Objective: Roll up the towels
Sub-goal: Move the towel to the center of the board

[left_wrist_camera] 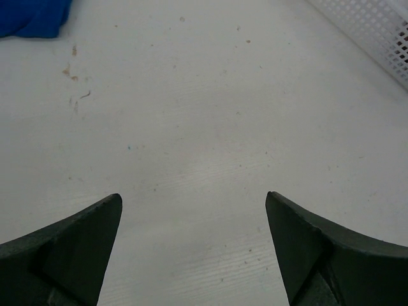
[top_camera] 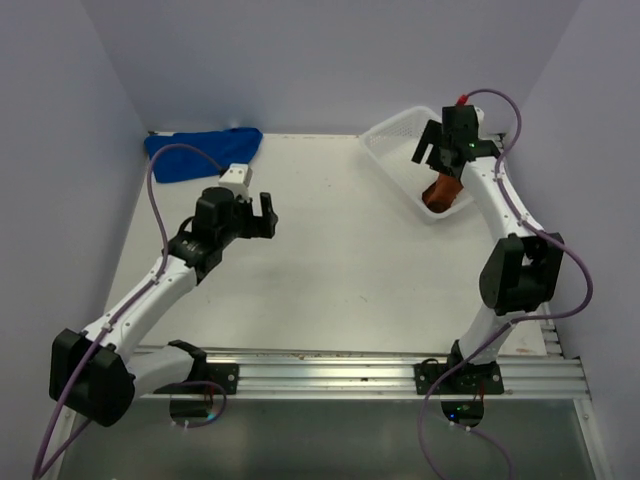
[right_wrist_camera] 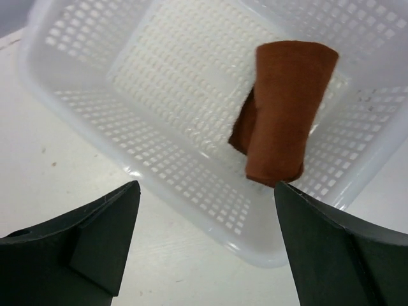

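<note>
A rust-brown towel, rolled into a cylinder, lies inside the white mesh basket; from above it shows as the brown towel in the basket at the back right. My right gripper hangs open above the basket's near rim, holding nothing; in the overhead view this gripper is over the basket. The blue towel lies flat at the back left corner, and its edge shows as a blue towel in the left wrist view. My left gripper is open over bare table, also seen from above as the left gripper.
Purple walls close the table in on the left, back and right. A metal rail runs along the near edge by the arm bases. The basket's perforated wall shows at the upper right of the left wrist view.
</note>
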Controlling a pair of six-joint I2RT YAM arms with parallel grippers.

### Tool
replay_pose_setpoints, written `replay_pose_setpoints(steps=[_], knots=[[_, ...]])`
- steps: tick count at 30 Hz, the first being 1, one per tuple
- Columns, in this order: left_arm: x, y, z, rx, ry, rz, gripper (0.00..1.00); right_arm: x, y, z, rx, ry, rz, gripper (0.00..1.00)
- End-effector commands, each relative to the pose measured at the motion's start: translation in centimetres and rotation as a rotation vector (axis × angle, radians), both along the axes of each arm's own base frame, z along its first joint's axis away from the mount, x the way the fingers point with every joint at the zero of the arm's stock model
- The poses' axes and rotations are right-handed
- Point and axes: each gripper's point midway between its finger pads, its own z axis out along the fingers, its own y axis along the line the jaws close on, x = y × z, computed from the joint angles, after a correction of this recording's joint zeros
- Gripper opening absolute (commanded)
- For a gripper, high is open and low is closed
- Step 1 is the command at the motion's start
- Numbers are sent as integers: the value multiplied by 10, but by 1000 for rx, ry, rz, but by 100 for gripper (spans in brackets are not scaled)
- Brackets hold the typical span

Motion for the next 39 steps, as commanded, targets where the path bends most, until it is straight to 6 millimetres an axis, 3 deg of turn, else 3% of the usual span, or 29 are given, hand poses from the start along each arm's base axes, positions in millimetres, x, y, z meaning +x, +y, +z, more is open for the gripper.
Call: replay_pose_setpoints(steps=[1,3,5,6,8,9,10,11,12,13,14,15,16,17,18,19,20,21,22,23,24,25,26,27,32,33,39], knots=[[17,28,23,40,-16,165,100,-10,48,52,40,-154,165,89],[25,39,36,58,-20,213,100,-26,78,63,54,-182,251,84],[36,43,37,78,-10,237,100,-42,103,60,87,-178,336,81],[42,49,51,86,-29,270,99,-55,121,69,107,-200,390,81],[54,52,53,100,-28,301,100,-76,152,52,143,-176,469,77],[64,55,68,93,-64,324,100,-85,161,50,166,-179,495,74],[74,58,64,102,-56,341,100,-101,171,36,190,-159,541,69],[86,57,80,84,-91,344,100,-114,188,35,246,-158,628,67],[96,58,82,90,-94,346,99,-127,200,30,264,-143,668,63],[112,66,66,113,-57,371,100,-143,203,17,285,-116,682,54],[127,68,77,105,-79,382,99,-154,214,14,301,-113,723,51],[139,71,73,107,-70,391,97,-167,224,10,329,-97,771,49],[157,82,46,124,-13,412,96,-181,227,-4,337,-63,794,44],[173,78,56,92,-34,390,95,-196,235,-3,345,-60,837,42],[185,81,50,98,-31,384,92,-205,238,-5,350,-53,855,42],[201,86,26,119,-1,385,91,-214,238,-16,350,-28,860,42],[212,88,20,132,-4,386,90,-222,237,-13,356,-40,874,42],[228,90,32,150,-42,387,87,-228,238,-15,355,-35,884,42],[243,89,-2,182,15,377,86,-234,233,-26,345,-14,879,43],[256,89,9,191,1,385,86,-238,227,-25,342,-22,870,44],[263,89,-2,213,19,380,85,-240,224,-28,331,-20,868,44],[271,90,-34,234,74,378,85,-244,219,-36,319,-5,860,45],[276,91,-36,236,78,388,85,-248,216,-37,314,-4,859,45],[280,93,-54,236,103,393,84,-250,214,-40,313,1,859,45],[294,94,-79,238,105,390,85,-264,207,-62,310,71,861,46],[295,95,-97,246,138,391,85,-266,206,-66,310,82,859,46],[301,96,-122,254,161,381,84,-269,207,-88,320,134,849,46]])
